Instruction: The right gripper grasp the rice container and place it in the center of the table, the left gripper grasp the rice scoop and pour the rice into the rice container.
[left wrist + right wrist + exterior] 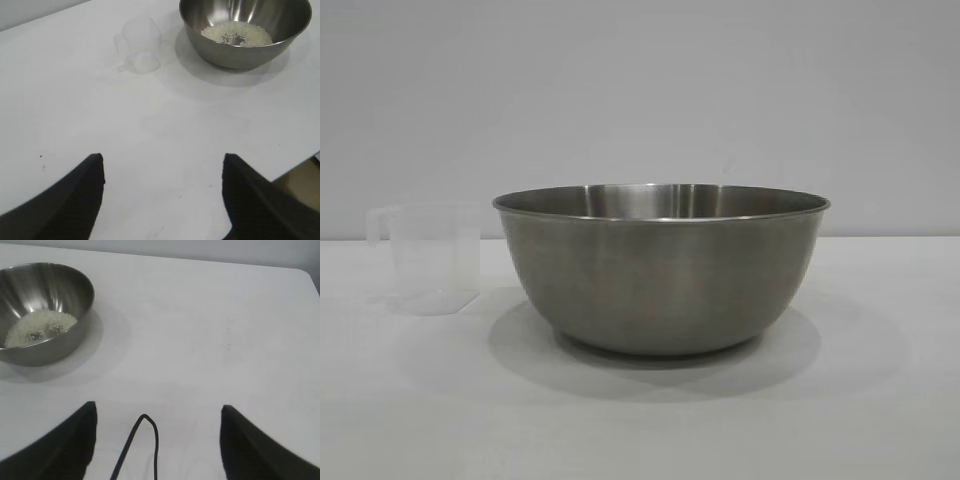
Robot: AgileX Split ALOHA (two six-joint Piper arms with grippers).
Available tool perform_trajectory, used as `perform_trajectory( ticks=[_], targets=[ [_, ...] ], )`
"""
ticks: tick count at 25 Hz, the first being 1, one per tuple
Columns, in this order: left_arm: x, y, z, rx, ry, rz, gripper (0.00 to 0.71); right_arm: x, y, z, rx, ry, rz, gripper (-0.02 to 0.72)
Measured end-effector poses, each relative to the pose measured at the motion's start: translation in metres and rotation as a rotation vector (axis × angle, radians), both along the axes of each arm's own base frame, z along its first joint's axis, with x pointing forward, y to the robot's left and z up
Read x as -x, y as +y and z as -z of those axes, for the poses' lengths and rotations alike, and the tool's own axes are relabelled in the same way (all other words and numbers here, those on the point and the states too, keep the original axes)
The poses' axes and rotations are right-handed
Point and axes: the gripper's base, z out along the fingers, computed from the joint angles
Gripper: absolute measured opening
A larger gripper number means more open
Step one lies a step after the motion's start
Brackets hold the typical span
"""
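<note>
The steel rice container [660, 270] stands upright in the middle of the white table [880, 400]. A heap of cream rice [237, 33] lies in the rice container [245, 30]; the same rice [37, 326] shows in the right wrist view inside the rice container [45, 310]. The clear rice scoop [425, 258] stands upright just to the container's left, apart from it, and looks empty; the left wrist view shows this rice scoop [140, 46] too. My left gripper [163, 162] hangs open over bare table, well back from both. My right gripper [158, 410] is open too, holding nothing.
A thin black cable loop [145, 440] lies between the right gripper's fingers. The table's edge [300, 162] runs near the left gripper. A rounded table corner [307, 277] lies beyond the right gripper. A plain grey wall [640, 90] stands behind the table.
</note>
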Motion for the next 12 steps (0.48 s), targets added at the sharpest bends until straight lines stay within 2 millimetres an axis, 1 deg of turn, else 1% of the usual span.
perform_trajectory(
  ticks=[3, 6, 12],
  targets=[
    [0.0001, -0.001, 0.0, 0.0, 0.0, -0.105, 0.437, 0.0, 0.0, 0.0, 0.0, 0.0, 0.0, 0.445],
    [0.0001, -0.0016, 0.0, 0.0, 0.0, -0.171, 0.437, 0.0, 0.0, 0.0, 0.0, 0.0, 0.0, 0.445],
    [0.0, -0.002, -0.0002, 0.0, -0.002, -0.219, 0.437, 0.0, 0.0, 0.0, 0.0, 0.0, 0.0, 0.445]
  ],
)
